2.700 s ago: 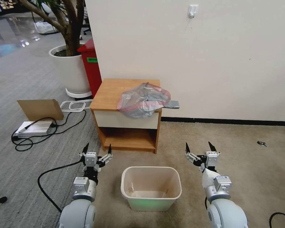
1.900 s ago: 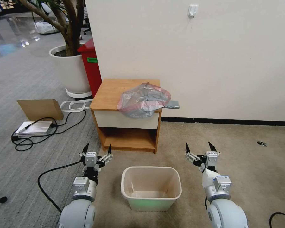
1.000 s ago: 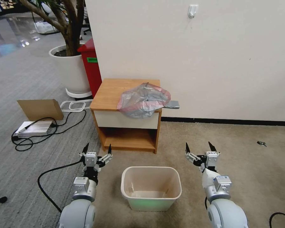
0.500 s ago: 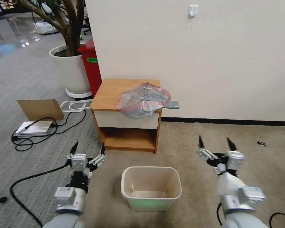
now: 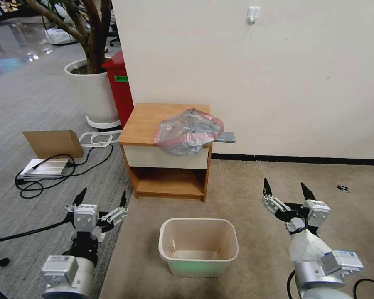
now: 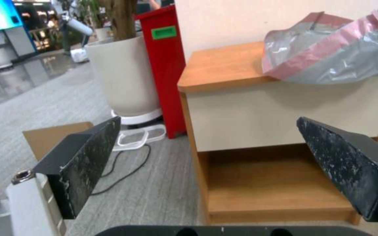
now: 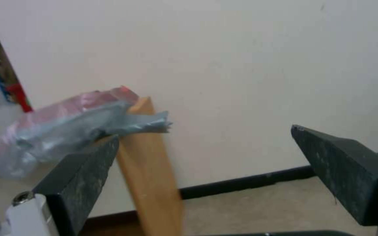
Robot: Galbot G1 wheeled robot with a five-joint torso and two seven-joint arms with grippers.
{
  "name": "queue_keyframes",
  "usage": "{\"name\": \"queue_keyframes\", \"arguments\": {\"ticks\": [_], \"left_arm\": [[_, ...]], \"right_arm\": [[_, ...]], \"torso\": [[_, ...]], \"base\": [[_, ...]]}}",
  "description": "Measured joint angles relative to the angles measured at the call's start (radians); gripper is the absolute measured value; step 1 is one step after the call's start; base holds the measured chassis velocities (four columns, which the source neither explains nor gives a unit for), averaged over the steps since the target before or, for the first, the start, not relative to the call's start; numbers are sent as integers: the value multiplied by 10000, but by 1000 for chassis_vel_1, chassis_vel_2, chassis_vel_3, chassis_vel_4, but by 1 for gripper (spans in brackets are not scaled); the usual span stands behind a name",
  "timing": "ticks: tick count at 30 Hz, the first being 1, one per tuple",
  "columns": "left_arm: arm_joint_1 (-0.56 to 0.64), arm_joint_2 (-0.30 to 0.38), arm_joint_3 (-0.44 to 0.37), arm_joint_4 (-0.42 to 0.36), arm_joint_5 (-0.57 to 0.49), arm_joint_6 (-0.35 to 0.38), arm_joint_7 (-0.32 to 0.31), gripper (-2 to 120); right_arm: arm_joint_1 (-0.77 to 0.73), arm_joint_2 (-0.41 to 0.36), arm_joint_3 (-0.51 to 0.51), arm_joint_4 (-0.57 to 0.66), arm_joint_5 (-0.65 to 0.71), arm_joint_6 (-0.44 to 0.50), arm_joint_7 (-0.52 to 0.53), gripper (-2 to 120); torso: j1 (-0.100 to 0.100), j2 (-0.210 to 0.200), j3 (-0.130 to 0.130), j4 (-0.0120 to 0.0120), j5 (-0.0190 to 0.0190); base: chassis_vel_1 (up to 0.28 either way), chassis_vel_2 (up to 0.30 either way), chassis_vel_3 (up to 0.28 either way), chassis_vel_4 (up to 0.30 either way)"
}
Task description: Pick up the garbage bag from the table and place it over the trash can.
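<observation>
The garbage bag (image 5: 189, 131), crinkly grey plastic with a pink-red band, lies on the right part of the table (image 5: 153, 120), hanging a little over its front and right edges. It shows too in the left wrist view (image 6: 333, 55) and the right wrist view (image 7: 62, 131). The cream trash can (image 5: 198, 246) stands upright and empty on the carpet before the table. My left gripper (image 5: 100, 199) is open, left of the can and raised. My right gripper (image 5: 286, 190) is open, right of the can. Both are well short of the bag.
A red bin (image 5: 119, 85) and a large white planter (image 5: 93, 93) stand behind the table's left side. Cardboard (image 5: 53, 143), a metal box and cables (image 5: 41, 172) lie on the floor at left. The wall (image 5: 278, 74) runs close behind the table.
Both arms have swung outward and risen: the left gripper to the left, the right gripper to the right. Bag, table and can have not moved.
</observation>
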Motion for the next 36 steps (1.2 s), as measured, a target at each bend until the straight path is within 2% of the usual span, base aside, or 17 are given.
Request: {"name": "queue_keyframes", "arguments": {"ticks": [2,4,6,10,11,13,15,20,23,29,36], "left_arm": [[-39,0,50,13,-47,59,0,100],[-84,15,134,26,-91,92,1,100],[-102,33,146,32,-110,101,0,100],[-196,198,154,47,-404,225,-3,100],[-196,198,154,47,-404,225,-3,100],[-197,285,131,55,-549,269,-9,100],[-108,339,103,59,-640,269,-10,100],[98,436,7,67,-758,257,-12,100],[265,511,-59,74,-782,237,-11,100],[509,574,-247,78,-803,169,-10,100],[719,535,-282,81,-755,-27,88,100]], "right_arm": [[337,-83,-3,-188,880,-320,-15,100],[953,-157,-39,-530,2471,-869,134,100],[1155,-189,-57,-629,3011,-1041,240,100],[2773,-281,-268,-1438,6761,-1525,1117,100],[2773,-281,-268,-1438,6761,-1525,1117,100],[3694,-208,-463,-1892,8828,-1525,1861,100],[4400,-90,-572,-2304,10041,-1479,2288,100],[5430,146,-717,-3277,11141,-1385,2733,100],[6352,473,-789,-4479,11814,-1301,3012,100],[7613,895,-711,-6038,11992,-888,2913,100],[8304,892,-587,-6841,12035,-800,2745,100]], "torso": [[0,0,0,0,0],[0,0,1,0,0],[0,0,1,-1,0],[0,0,2,1,1],[0,0,2,1,1],[0,0,2,1,-2],[0,-1,2,1,0],[0,0,1,1,-4],[-1,-1,3,2,-1],[-1,-1,2,3,-1],[0,-1,2,1,-1]], "base": [[0,0,0,0],[0,0,0,0],[0,0,0,0],[0,0,0,0],[0,0,0,0],[0,0,0,0],[0,0,0,0],[0,0,0,0],[0,0,0,0],[0,0,0,0],[0,0,0,0]]}}
